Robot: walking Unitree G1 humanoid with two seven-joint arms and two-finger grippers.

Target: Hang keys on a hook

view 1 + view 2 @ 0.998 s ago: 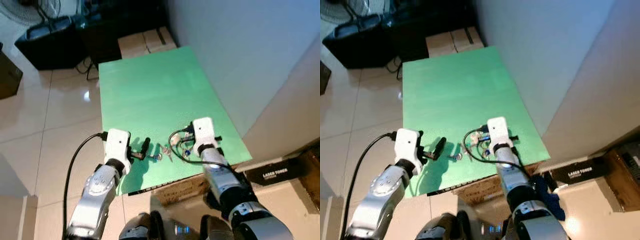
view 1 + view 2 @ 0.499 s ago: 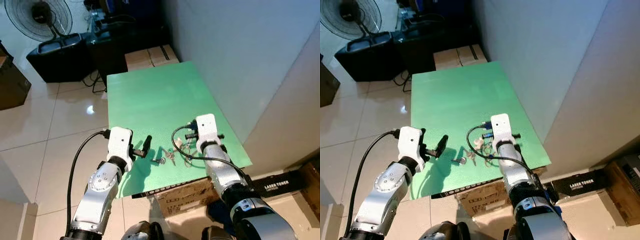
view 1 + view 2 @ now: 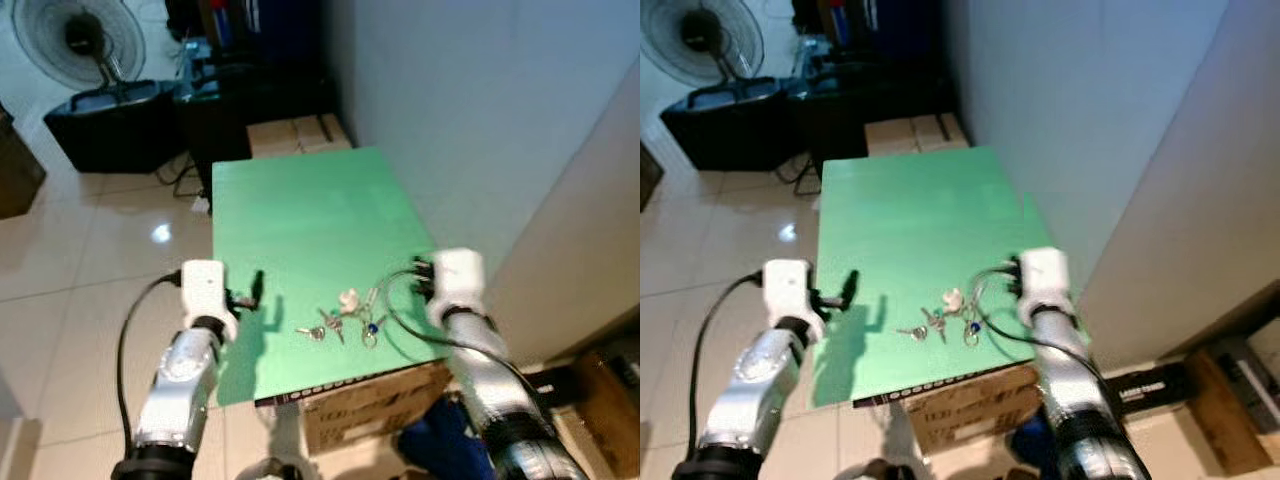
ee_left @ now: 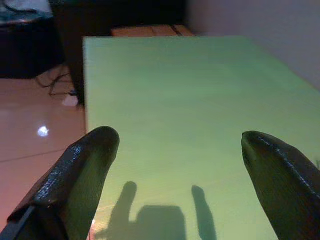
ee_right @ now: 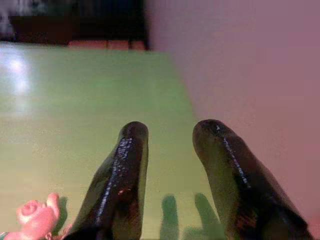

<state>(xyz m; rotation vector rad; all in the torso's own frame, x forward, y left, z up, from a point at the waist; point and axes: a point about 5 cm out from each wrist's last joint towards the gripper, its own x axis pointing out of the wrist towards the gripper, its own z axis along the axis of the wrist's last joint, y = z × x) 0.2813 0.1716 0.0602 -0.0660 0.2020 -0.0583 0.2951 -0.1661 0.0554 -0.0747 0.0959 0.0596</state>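
Looking down from my head, the keys lie loose on the green surface between my arms, near its 6 o'clock edge. My left wrist shows my left jaws wide and empty. My right wrist shows my right jaws narrow, empty, and a pink charm at 8 o'clock. I see no hook. A bad grab could push the keys off the edge.
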